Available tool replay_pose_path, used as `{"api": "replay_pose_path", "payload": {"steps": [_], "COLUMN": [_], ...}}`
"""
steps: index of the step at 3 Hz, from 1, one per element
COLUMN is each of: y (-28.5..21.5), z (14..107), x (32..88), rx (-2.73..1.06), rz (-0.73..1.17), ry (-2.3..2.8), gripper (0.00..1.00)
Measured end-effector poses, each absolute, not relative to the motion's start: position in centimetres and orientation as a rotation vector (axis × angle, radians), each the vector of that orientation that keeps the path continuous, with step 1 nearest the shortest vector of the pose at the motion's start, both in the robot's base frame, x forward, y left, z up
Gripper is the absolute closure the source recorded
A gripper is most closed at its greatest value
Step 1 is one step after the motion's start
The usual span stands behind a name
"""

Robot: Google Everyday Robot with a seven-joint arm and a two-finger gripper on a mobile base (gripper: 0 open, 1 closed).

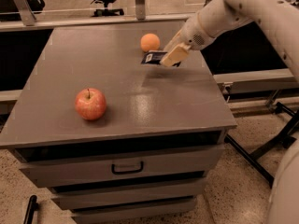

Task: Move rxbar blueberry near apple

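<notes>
The rxbar blueberry (153, 58) is being gripped by the gripper (168, 58). Its pale fingers (174, 53) are being pressed narrowly together onto the bar's right end. The rest of the dark wrapper is being held out to the left of the fingertips, with a small white patch facing up. The bar is being carried over the far right part of the grey tabletop (121, 85), and a faint shadow is being cast below the fingers. The arm (219, 15) is being extended in from the upper right. An orange fruit (150, 42) is lying just beyond and left of the fingertips, apart from the bar. The apple (90, 103) is standing upright well apart from the fingers, toward the near left. A drawer handle (127, 167) is being shown below the front edge.
</notes>
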State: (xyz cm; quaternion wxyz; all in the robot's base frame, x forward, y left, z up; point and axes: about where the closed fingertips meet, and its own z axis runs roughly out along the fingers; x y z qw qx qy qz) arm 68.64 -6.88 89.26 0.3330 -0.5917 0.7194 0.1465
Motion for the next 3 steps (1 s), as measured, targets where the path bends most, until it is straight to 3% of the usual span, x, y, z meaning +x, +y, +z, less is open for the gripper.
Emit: {"api": "replay_pose_path", "payload": {"steps": [1, 3], "y": [-1.9, 0.8], "z": [88.2, 89.2], "x": [64.1, 60.1], "rx": [-1.742, -1.889], "rz": [0.402, 0.349], "ry": [1.759, 1.582], "gripper": [1.00, 1.00]}}
